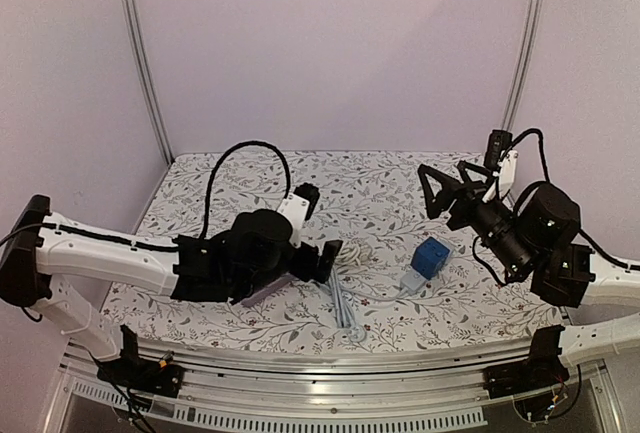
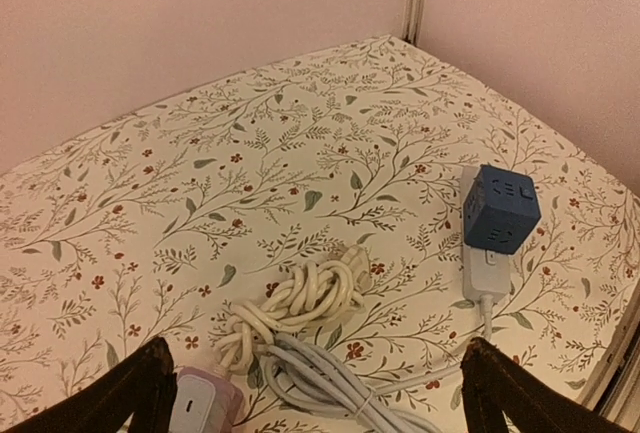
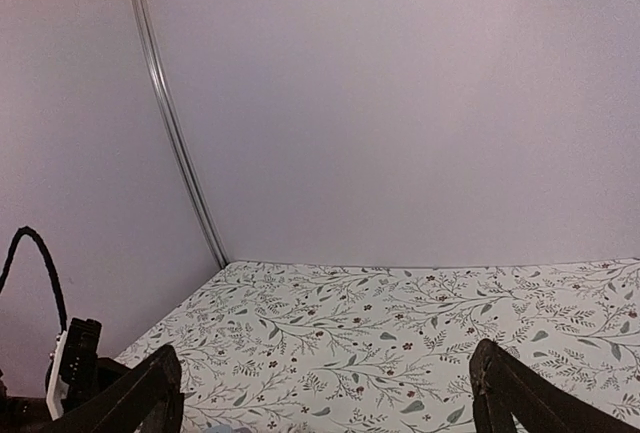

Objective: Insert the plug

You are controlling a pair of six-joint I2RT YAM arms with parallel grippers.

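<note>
Lilac power strip at lower left lies ungrasped, both jaws wide; next I'd grip it for the blue cube (image 2: 500,208).

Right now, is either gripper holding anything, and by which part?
Nothing is held. The left gripper stands open by the coiled white cable; the right gripper is open in the air.

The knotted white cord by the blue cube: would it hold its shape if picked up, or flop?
Probably flop: the cord lies in loose, soft loops, so lifted strands would likely sag. It looks light and should slide on the cloth rather than roll. One strand seems to reach the cube, so pulling may tug that too.
</note>
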